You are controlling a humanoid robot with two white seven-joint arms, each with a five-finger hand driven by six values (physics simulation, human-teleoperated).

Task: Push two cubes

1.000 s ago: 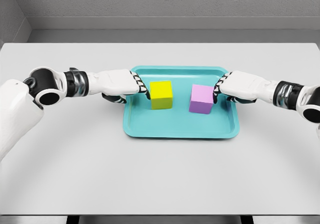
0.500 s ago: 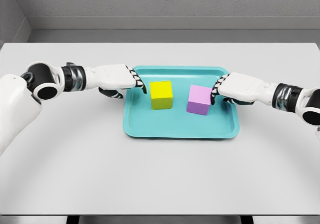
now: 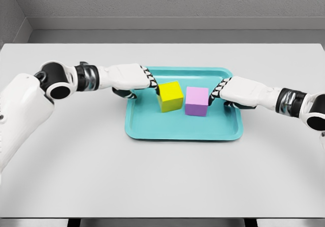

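Teal plastic tray (image 3: 152, 130) on your grey table (image 3: 76, 176) holds a glossy yellow cube (image 3: 170, 96) and a matte lilac cube (image 3: 197, 101), nearly touching at centre. Your left hand (image 3: 133, 78) and right hand (image 3: 234, 91) press curled fingers against the outer faces, gripping nothing — flat contact suits pushing inward. No writing shows anywhere.

I see through one head camera, looking steeply down and forward over my table (image 3: 162, 176); my left hand (image 3: 129, 78) enters left, right hand (image 3: 238, 91) right, both mid-distance.
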